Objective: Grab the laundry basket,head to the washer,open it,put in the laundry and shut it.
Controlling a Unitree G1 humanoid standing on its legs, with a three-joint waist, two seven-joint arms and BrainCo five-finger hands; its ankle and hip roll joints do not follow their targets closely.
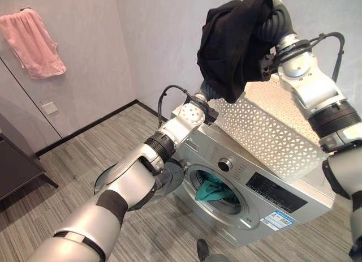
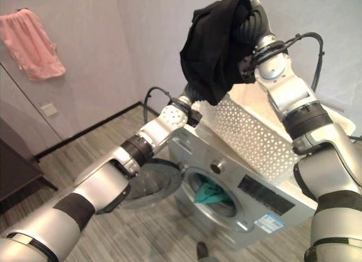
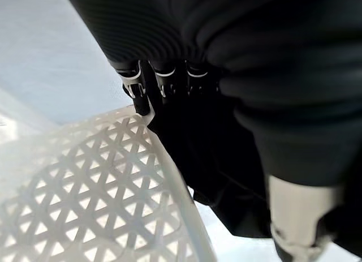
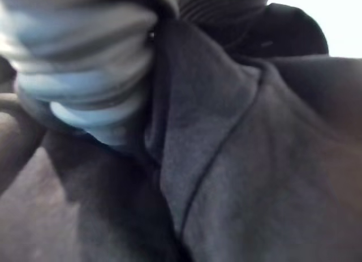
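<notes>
Basket: your white lattice laundry basket point(image 1: 266, 129) sits tilted on top of the washer point(image 1: 294, 208), its near wall hanging over the front edge.
Black garment: a dark cloth point(image 1: 235, 44) is lifted high above the basket's left end, hanging down toward its rim.
Right robot hand: your right robot hand point(image 1: 275, 16) is up at the top of the cloth with the fabric draped over it; you cannot tell how its fingers stand.
Left robot hand: your left robot hand point(image 3: 164, 84) reaches to the basket's left rim under the cloth; its fingers point down beside the rim against the black fabric, and whether they pinch it cannot be told.
Washer door: the round door point(image 2: 153, 185) stands swung open to the left.
Drum: a teal cloth point(image 1: 212, 188) lies in the opening.
Wall: a pink towel point(image 1: 33, 42) hangs at upper left.
</notes>
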